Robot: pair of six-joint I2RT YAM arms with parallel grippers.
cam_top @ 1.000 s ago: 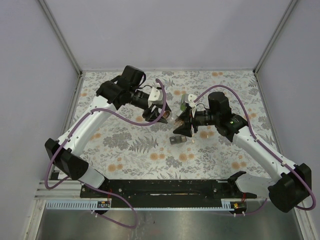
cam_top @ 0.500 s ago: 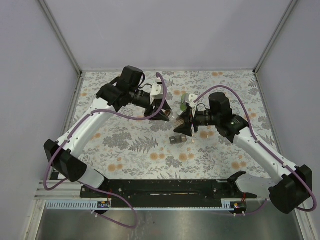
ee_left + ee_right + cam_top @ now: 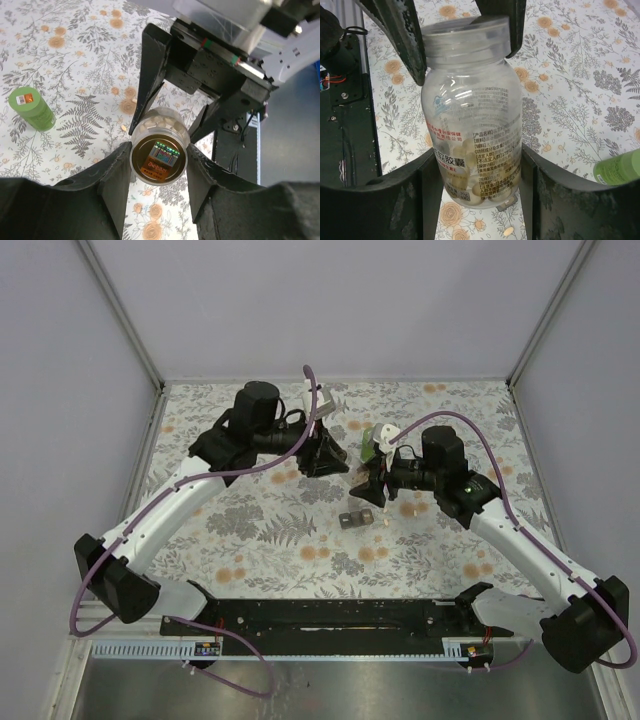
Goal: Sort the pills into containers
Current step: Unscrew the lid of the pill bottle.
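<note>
A clear pill bottle (image 3: pixel 475 120), part full of pale pills, hangs in the air between both arms. My right gripper (image 3: pixel 477 160) is shut on its body. Its clear cap (image 3: pixel 465 37) sits between the black fingers (image 3: pixel 402 35) of my left gripper (image 3: pixel 159 152), which is shut on that cap (image 3: pixel 159 159). From above, the left gripper (image 3: pixel 325 455) and the right gripper (image 3: pixel 370 482) meet over the middle of the table. A green bottle (image 3: pixel 32 107) stands upright on the table. Loose pills (image 3: pixel 123 128) lie on the cloth.
The green bottle (image 3: pixel 372 440) stands just behind my right gripper. A small grey piece (image 3: pixel 352 519) lies on the flowered cloth (image 3: pixel 250 530) in front of the grippers, a single pill (image 3: pixel 381 522) beside it. Grey walls close the table on three sides.
My left arm has swung back and turned its wrist, and its jaws have narrowed onto the cap. The right gripper holds the bottle almost where it was.
</note>
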